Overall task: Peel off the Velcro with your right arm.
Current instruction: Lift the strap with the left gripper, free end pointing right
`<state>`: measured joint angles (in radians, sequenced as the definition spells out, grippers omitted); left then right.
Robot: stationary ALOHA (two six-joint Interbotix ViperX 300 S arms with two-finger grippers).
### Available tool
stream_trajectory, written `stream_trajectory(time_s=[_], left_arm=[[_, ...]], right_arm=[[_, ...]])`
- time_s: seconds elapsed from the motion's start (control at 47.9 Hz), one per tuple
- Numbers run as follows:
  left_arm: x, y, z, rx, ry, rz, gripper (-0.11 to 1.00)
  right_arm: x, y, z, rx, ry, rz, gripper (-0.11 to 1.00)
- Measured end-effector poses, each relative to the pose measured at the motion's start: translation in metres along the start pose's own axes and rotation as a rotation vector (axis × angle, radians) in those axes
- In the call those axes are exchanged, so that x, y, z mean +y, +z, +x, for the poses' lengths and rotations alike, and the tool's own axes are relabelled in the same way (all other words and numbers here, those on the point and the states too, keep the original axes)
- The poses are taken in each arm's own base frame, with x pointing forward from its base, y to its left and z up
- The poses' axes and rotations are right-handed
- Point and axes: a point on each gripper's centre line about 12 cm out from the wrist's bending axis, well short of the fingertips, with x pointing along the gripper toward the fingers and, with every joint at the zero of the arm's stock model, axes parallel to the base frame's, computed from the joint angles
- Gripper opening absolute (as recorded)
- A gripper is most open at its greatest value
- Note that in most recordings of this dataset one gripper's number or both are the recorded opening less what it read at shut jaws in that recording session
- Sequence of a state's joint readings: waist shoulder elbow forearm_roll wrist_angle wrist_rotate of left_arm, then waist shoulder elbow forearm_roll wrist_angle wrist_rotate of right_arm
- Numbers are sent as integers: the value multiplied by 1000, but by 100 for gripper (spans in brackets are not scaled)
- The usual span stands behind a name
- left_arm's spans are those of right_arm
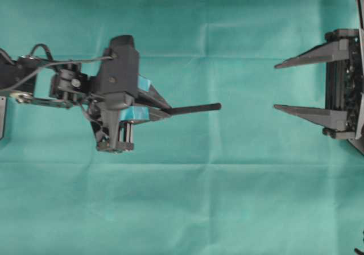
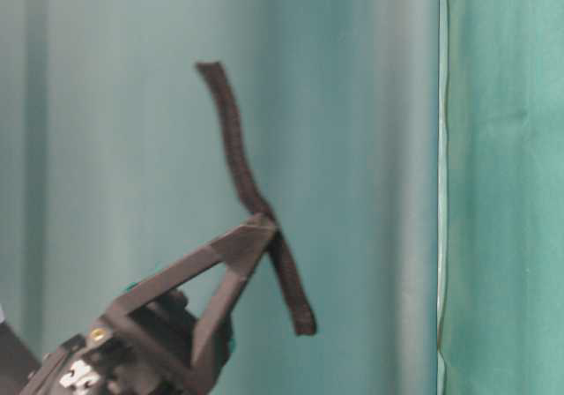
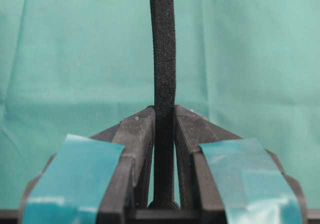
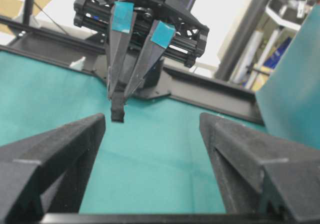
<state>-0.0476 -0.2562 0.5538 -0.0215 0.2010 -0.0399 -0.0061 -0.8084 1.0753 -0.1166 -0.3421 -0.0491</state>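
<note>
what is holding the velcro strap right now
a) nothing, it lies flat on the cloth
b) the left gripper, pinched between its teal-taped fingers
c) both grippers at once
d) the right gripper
b: the left gripper is shut on the Velcro strap, which sticks out past its fingertips, while the right gripper stands open and well apart from the strap's free end.

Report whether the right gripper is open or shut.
Open. The right gripper shows a wide gap between its two pointed fingers in both views, with nothing held; the Velcro sits clamped in the left gripper.
</note>
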Motion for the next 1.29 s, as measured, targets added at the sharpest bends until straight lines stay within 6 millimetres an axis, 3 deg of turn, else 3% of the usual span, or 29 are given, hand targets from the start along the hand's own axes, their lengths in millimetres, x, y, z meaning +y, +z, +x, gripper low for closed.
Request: stream_trajectory(time_s=[0.23,0.626,0.898,1.295], left_arm=[[-4,6,-16,-152,-21,-63,10],[-3,2,-47,-401,-110,-413,10],[-1,-3,-48,-421,-130,-498,10],[6,-5,-48,-450,-132,-559,10]], right_arm=[[-1,8,11,-6,2,-122,48],[-5,4,27,28,-2,-295,47],[-18,-7,42,62,-40,-350,47],[-23,-3,60,-10,-66,-455,48]])
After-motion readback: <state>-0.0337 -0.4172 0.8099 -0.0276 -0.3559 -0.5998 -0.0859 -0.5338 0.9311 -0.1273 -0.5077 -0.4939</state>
